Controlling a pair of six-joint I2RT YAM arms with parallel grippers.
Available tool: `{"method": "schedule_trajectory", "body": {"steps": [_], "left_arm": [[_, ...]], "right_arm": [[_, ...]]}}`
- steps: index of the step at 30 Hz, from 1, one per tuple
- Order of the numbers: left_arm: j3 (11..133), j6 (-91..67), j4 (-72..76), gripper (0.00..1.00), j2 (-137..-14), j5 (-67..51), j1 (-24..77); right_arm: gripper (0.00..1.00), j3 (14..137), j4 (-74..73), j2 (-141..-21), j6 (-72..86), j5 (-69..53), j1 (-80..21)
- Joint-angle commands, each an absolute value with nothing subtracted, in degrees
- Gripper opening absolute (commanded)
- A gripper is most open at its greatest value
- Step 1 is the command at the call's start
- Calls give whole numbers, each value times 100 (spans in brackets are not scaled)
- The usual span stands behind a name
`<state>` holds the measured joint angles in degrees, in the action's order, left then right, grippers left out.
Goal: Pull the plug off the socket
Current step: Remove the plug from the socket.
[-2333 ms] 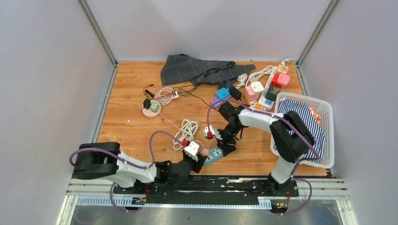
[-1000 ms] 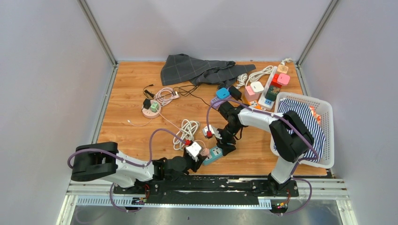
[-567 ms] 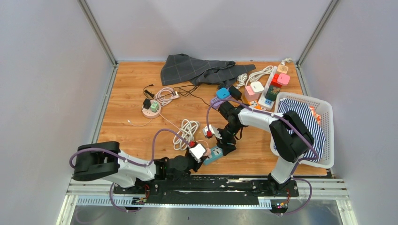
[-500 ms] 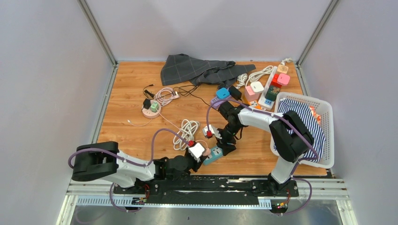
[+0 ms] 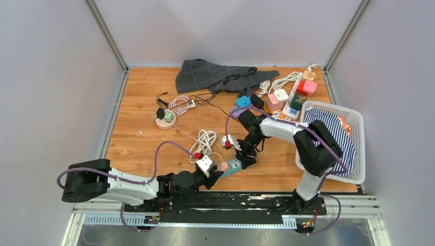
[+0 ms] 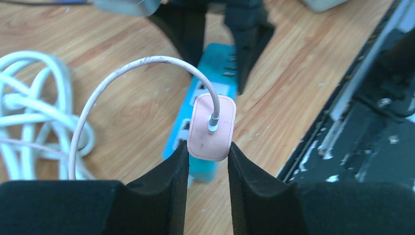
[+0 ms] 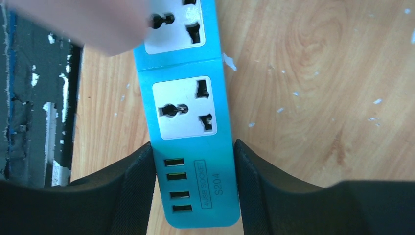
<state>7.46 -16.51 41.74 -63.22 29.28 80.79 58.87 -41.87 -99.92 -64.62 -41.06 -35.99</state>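
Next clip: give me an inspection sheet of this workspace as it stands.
Surface: wooden table, pale flecks in places.
Job's things: pink plug by one end of the blue power strip; pins hidden.
Clutter: grey cloth, white basket with striped fabric, coloured adapters far right.
Grippers: left gripper shut on the plug; right gripper shut on the strip.
Cables: plug's white cord arches up; white coil lies loose.
Surroundings: plain grey walls; metal corner posts; black front rail with a ruler scale.
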Motion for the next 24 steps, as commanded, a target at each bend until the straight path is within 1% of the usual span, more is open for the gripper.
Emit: {"method": "schedule_trajectory", "body": {"steps": [1,5,8,15,17,18,19,22,23,24], "left_arm": [[726,-1471,5248,0,-6276,2725,8191],[585,-1699,5548,0,-6243,2859,8191],[490,-1722,5397,0,-6020,2932,8191],[154,-1871,3976,0,-4829,3075,8178],[75,-1917,3433,0,-4190,3196,8113],[71,-1952,3128,0,-3878,3229,8061],[75,-1963,2861,0,-3581,3203,7982],[160,-2023,2078,0,-2849,3026,7702],[218,-2042,1870,0,-2676,2925,7601],[272,-2054,1696,0,-2559,2850,7490]], "right_arm": [[0,5768,-3691,-10397,-6297,-2724,-3410],[0,5774,-3685,-10406,-6290,-2725,-3412],[0,5776,-3690,-10398,-6286,-2725,-3416],[0,5878,-3713,-10358,-6095,-2721,-3415],[6,5926,-3717,-10337,-5989,-2673,-3410],[15,5950,-3710,-10329,-5933,-2634,-3410],[28,5968,-3683,-10320,-5880,-2596,-3412],[73,5936,-3592,-10252,-5743,-2515,-3415],[93,5918,-3566,-10216,-5735,-2509,-3418],[99,5901,-3549,-10195,-5720,-2489,-3419]]}}
